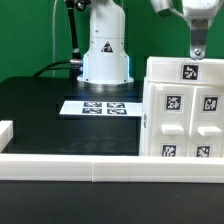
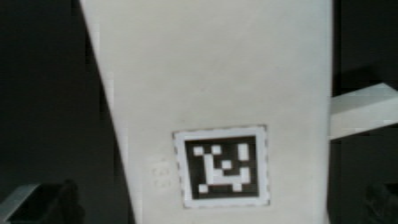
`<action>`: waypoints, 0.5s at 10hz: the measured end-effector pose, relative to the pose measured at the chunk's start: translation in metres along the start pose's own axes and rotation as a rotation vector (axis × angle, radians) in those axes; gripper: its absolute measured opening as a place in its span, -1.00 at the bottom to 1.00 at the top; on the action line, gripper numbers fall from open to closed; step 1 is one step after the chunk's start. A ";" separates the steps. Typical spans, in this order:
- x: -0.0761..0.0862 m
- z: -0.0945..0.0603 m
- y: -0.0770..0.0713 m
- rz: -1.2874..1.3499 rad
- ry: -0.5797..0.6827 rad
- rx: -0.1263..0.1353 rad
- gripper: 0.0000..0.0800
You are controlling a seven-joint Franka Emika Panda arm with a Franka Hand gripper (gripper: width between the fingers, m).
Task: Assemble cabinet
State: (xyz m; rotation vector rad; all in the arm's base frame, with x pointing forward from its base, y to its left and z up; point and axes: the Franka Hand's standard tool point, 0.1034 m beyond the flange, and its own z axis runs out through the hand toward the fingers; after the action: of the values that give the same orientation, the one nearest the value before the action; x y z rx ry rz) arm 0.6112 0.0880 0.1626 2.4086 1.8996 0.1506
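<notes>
Black tabletop [image 1: 35,100] fills our scene, edged by a low white border rail [image 1: 70,167]. We see the cabinet [image 1: 180,110] standing at the exterior view's right, behind the rail, beside the marker board [image 1: 100,107]. Our gripper [image 1: 199,47] hangs over its top edge; it is fully open.

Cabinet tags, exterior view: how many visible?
6 on the cabinet: one on top, four on the front panel, one on the side panel at the exterior view's left. Others may be hidden.
</notes>
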 end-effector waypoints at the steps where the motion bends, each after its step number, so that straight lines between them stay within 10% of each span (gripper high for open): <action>1: -0.001 0.004 0.000 0.026 -0.002 0.001 0.99; 4: -0.004 0.009 -0.001 0.050 -0.005 0.000 0.99; 5: -0.004 0.009 0.000 0.055 -0.006 0.000 0.68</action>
State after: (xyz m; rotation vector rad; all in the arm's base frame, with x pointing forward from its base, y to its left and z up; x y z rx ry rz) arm 0.6109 0.0843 0.1537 2.4599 1.8319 0.1466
